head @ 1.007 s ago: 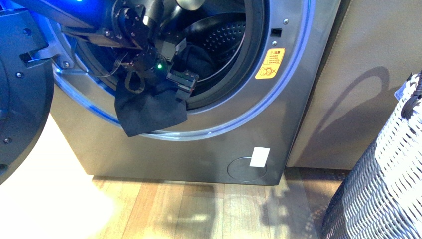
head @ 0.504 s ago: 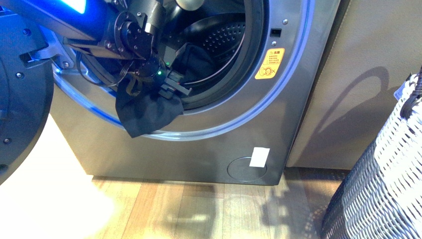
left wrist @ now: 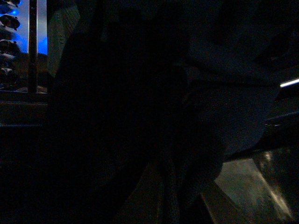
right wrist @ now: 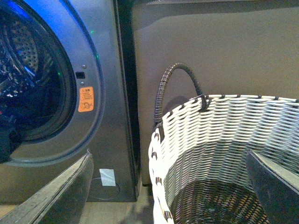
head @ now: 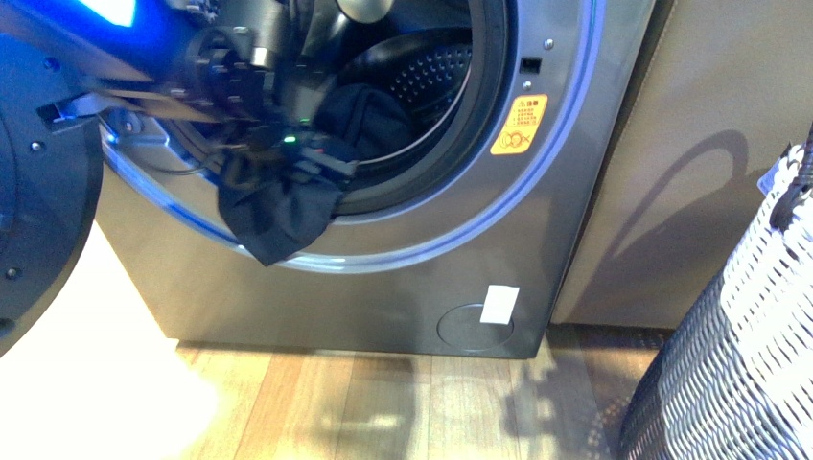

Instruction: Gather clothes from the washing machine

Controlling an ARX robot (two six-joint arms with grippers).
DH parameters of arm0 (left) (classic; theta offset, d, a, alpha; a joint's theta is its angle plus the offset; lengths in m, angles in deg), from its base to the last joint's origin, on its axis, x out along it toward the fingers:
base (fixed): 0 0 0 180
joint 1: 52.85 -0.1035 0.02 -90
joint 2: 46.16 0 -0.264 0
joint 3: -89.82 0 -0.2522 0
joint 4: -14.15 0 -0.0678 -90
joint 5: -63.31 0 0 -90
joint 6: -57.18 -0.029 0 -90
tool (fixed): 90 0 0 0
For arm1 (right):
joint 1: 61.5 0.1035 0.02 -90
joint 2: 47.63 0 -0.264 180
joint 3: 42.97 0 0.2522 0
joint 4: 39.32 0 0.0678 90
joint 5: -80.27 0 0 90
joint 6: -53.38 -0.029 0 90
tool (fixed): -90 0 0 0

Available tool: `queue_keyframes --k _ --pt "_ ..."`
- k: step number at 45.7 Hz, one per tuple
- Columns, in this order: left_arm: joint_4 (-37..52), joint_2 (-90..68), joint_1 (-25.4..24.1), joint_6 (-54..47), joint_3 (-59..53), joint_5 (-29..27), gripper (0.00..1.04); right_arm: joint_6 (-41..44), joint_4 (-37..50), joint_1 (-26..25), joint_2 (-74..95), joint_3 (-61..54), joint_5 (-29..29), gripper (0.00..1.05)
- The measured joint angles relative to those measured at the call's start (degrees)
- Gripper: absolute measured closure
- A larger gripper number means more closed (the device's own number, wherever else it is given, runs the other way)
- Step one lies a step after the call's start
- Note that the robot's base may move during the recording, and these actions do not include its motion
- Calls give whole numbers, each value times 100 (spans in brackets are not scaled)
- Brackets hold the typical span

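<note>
The grey-silver washing machine stands open, its perforated drum and yellow-orange sticker in view. The dark clothes hang over the lower rim of the opening, with another bunch inside the drum. My left gripper is shut on the clothes at the rim, its arm reaching in from the upper left. The left wrist view is nearly dark. My right gripper is open and empty above the woven basket, beside the washing machine.
The round porthole door hangs open at the far left. The two-tone woven basket stands at the right on the wooden floor. A beige panel is right of the machine.
My left gripper has moved left and slightly up along the opening with the clothes. The hanging cloth has shifted left and bunched up a little. The basket has not moved.
</note>
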Motion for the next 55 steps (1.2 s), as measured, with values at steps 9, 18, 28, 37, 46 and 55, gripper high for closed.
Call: queue_keyframes --k 9,18,28,37,46,55 --pt "487 691 61 125 -802 260 98 0 0 0 0 0 0 8" --pt "960 1637 197 192 -1718 590 98 0 0 0 0 0 0 8" --pt "1292 2540 404 184 -2684 896 98 0 0 0 0 0 0 8" --pt "1392 3307 450 186 -3182 1078 98 0 0 0 0 0 -2 8" --pt "1300 4092 479 251 -3355 1314 98 0 0 0 0 0 -2 8" --pt "1047 4931 647 293 -3394 1547 98 0 0 0 0 0 0 8"
